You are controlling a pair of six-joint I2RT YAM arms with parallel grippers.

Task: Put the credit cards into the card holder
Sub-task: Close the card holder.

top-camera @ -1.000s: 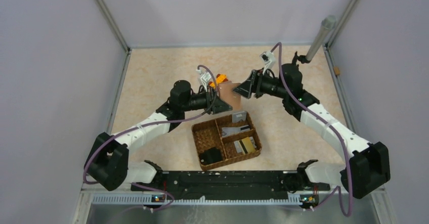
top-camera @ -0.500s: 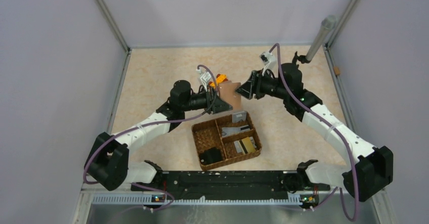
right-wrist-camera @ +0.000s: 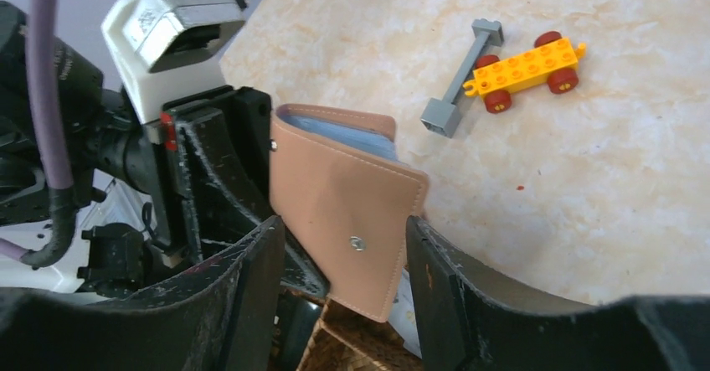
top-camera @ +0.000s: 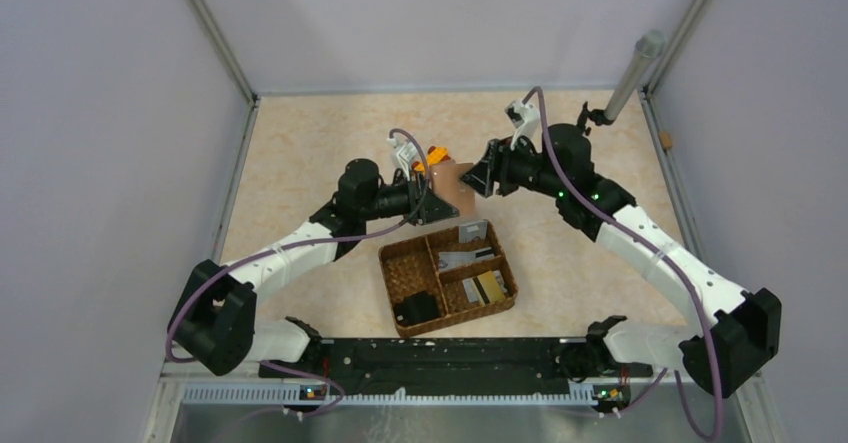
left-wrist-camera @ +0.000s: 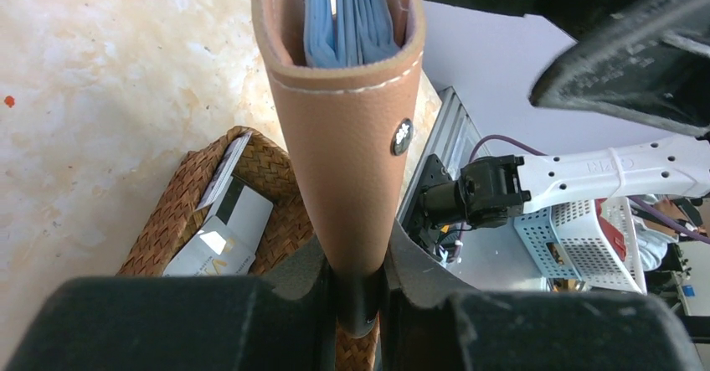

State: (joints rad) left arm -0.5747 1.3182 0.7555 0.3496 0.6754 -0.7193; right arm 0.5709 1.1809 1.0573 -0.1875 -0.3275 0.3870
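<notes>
Your left gripper (left-wrist-camera: 360, 300) was clamped on the card holder (right-wrist-camera: 347, 212), holding it upright at the centre of the top view. Your right gripper (right-wrist-camera: 343, 233) stood with jaws apart, in front of its broad face. You were opening it, with the credit cards (top-camera: 478, 271) in the basket (top-camera: 398, 263) just below. Next, I judge, you needed to spread the flaps.

1. Left wrist view: the holder (left-wrist-camera: 352, 136) has its top cut off by the frame, and its bottom edge is buried in the left gripper (left-wrist-camera: 358, 296) clamp.
2. Right wrist view: the right gripper (right-wrist-camera: 343, 233) is in front of the holder and leaves its lower right corner in view. Touching or apart, cannot tell.
3. The cards (left-wrist-camera: 222, 229) in the basket (left-wrist-camera: 159, 237) sit partly behind the holder, print unreadable.
4. From above, the black object (top-camera: 415, 309) is too small to identify.
</notes>
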